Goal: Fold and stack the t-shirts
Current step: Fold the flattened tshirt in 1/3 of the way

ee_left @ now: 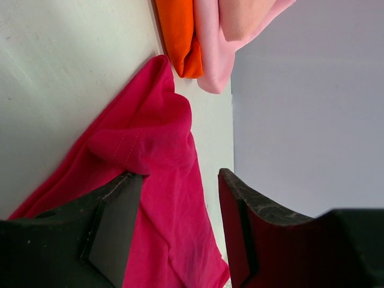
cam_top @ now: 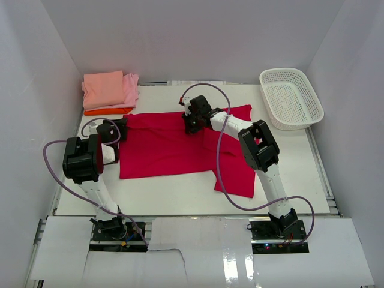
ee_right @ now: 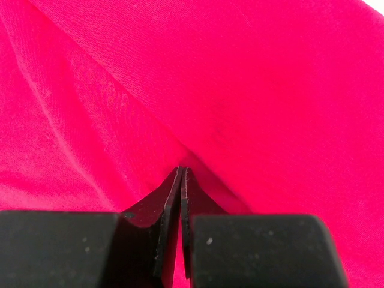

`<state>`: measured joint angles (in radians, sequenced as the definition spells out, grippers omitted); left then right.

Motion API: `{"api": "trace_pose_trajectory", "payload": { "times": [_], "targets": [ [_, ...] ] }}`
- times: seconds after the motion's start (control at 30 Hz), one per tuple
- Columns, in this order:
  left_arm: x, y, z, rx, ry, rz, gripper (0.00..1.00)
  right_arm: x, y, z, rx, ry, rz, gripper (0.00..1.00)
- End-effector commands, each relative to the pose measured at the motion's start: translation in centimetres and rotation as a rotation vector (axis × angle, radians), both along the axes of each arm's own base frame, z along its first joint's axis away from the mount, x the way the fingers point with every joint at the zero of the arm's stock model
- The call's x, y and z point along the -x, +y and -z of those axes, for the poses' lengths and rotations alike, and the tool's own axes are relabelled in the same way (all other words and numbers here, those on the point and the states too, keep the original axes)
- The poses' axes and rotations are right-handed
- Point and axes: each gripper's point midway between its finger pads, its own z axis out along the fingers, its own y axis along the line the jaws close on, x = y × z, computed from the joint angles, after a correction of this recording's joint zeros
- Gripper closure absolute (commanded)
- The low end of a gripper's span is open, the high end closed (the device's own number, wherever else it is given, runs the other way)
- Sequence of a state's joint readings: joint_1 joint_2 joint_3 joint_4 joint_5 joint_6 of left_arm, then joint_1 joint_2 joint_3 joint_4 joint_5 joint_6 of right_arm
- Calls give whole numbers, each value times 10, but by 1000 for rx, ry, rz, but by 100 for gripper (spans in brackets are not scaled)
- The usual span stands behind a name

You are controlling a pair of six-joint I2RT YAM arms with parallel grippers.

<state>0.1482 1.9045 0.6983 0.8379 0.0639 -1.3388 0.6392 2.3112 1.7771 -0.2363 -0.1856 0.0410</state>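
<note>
The crimson-red t-shirt (cam_top: 168,147) lies spread flat on the white table, one sleeve trailing toward the front right. My left gripper (cam_top: 120,128) is at its left edge, open, with a fold of the red cloth (ee_left: 162,144) between the jaws (ee_left: 180,201). My right gripper (cam_top: 191,123) is at the shirt's far middle edge. In the right wrist view it (ee_right: 181,170) is shut and pinches the red cloth (ee_right: 240,90). Folded salmon-pink (cam_top: 103,89), light pink (cam_top: 131,90) and orange (cam_top: 108,111) shirts are stacked at the far left.
A white lattice basket (cam_top: 291,99) stands at the far right. White walls close in the table on the left, back and right. The stack lies just beyond my left gripper, its orange (ee_left: 180,36) and pink (ee_left: 207,51) folds visible in the left wrist view.
</note>
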Motion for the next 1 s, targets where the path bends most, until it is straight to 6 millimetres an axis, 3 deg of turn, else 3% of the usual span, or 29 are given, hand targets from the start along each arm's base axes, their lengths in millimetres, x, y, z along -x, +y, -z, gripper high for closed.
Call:
{"api": "trace_pose_trajectory", "payload": {
  "times": [0.0, 0.33, 0.8, 0.93, 0.97],
  "targets": [
    [2, -2, -5, -13, -10, 13, 36, 19, -16, 24, 88, 64, -7, 92],
    [14, 1, -2, -31, 25, -9, 37, 19, -15, 26, 87, 68, -10, 92],
    [-10, 2, 10, -14, 17, -3, 37, 19, -16, 25, 93, 63, -7, 92],
    [-13, 3, 17, -7, 19, -5, 43, 18, -17, 25, 95, 61, -6, 92],
    [-13, 3, 17, -10, 18, -6, 51, 18, -17, 24, 94, 60, -6, 92]
  ]
}}
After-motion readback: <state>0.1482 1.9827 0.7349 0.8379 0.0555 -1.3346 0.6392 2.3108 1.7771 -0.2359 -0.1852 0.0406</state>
